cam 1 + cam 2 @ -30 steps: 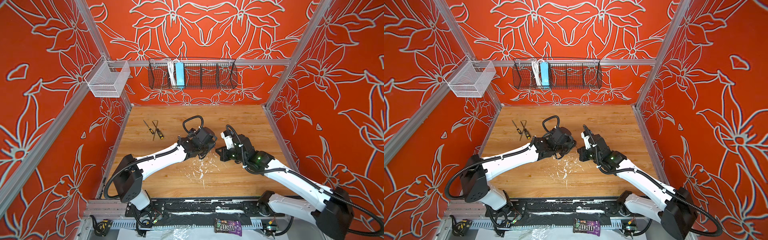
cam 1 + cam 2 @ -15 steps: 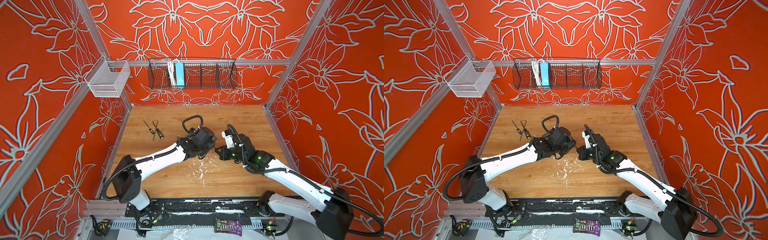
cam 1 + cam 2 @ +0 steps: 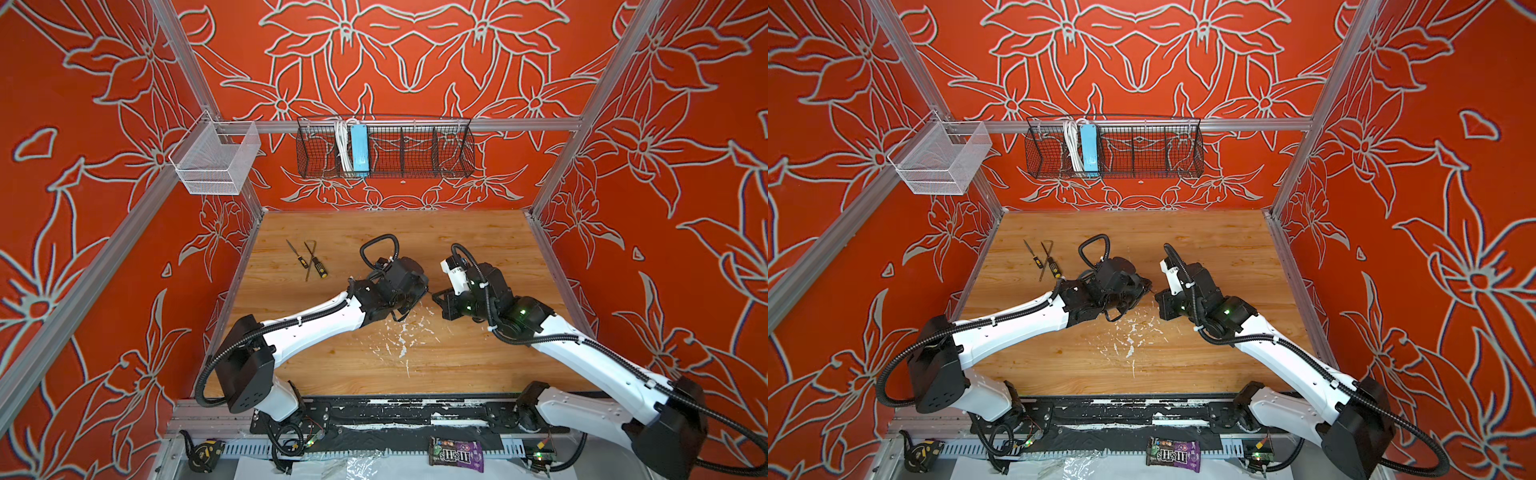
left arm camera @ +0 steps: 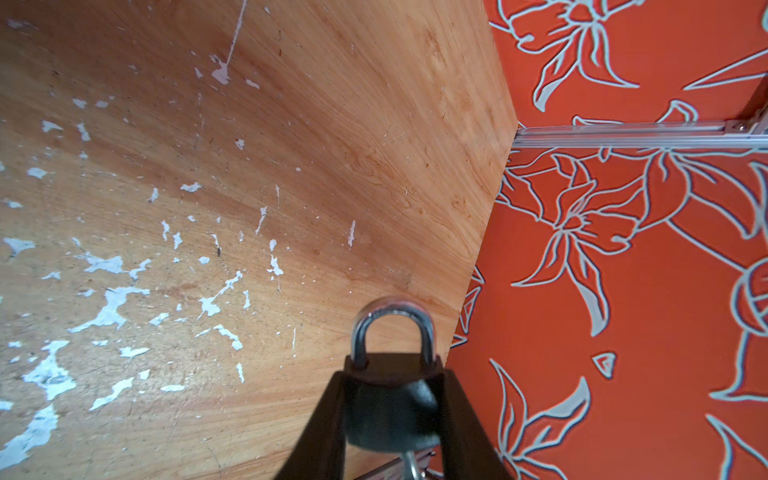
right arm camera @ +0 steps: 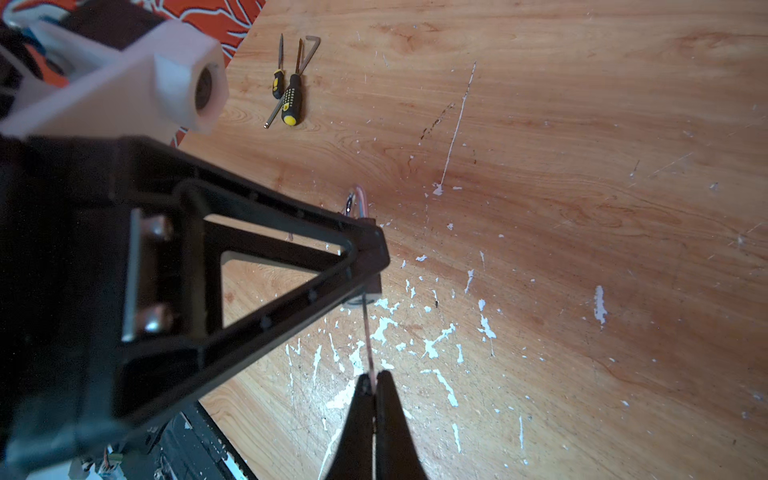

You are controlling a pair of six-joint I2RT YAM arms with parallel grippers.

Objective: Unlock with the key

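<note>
Wooden table, left gripper and right gripper nearly meeting near its middle, screwdrivers lying toward far-left corner

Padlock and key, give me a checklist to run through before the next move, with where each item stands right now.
1. Grip of the left claw on the padlock: ok.
2. Grip of the right claw on the key: ok, shut on it.
3. Tip of the key at the padlock's base: ok; whether it is fully seated, cannot tell.
4. Release of the shackle: not ok, both legs sit in the body.
5. Loose screwdrivers apart from both claws: ok.
</note>
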